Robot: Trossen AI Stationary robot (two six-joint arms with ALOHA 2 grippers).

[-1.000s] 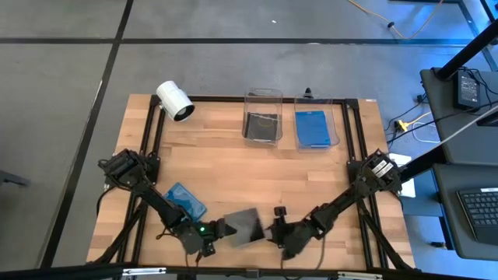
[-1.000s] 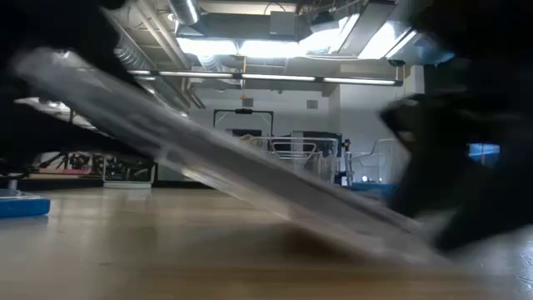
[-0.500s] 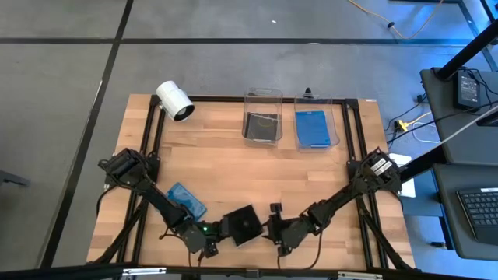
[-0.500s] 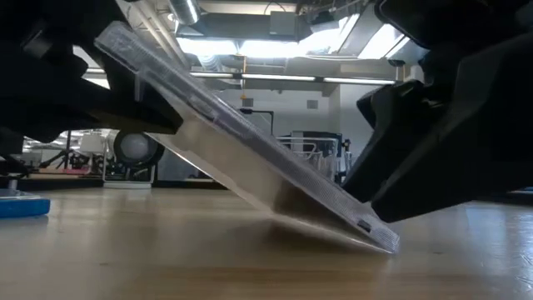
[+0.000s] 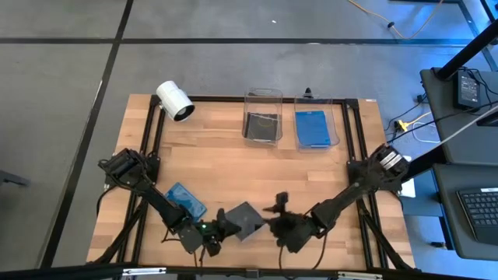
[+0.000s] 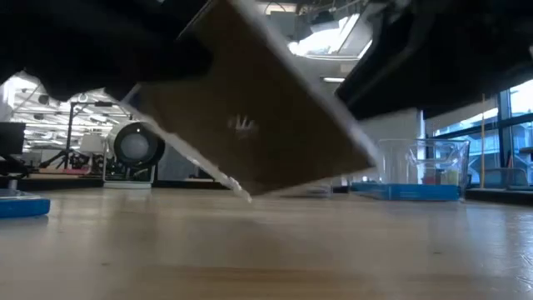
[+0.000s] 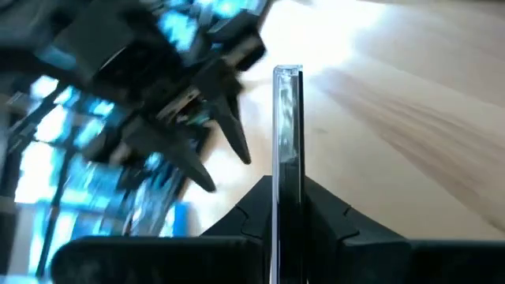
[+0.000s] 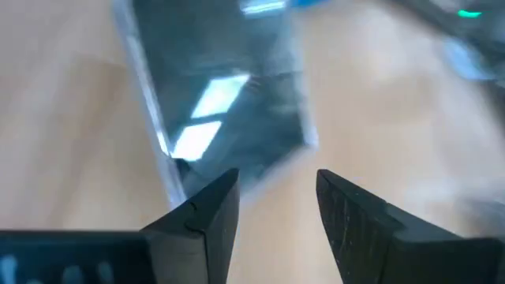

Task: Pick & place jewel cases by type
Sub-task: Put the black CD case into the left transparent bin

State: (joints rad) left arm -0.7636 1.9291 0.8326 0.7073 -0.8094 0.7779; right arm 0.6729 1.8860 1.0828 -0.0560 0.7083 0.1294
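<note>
Near the worktop's (image 5: 311,175) front edge, my left hand (image 5: 220,228) pinches a dark jewel case (image 5: 243,219) by its left edge, tilted off the wood. My right hand (image 5: 277,220), fingers apart and empty, sits just right of it.

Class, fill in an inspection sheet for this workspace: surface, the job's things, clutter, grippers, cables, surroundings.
Surface: wooden table in a black frame.
Job's things: dark case held tilted, edge-on between the left fingers; blue case flat on the table; dark cases in the left bin; blue cases in the right bin.
Clutter: white camera at the far left corner.
Grippers: left gripper shut on the dark case; right gripper open beside it, holding nothing.
Cables: yellow and white cables off the right side.
Surroundings: grey floor, side desk with keyboard.
</note>
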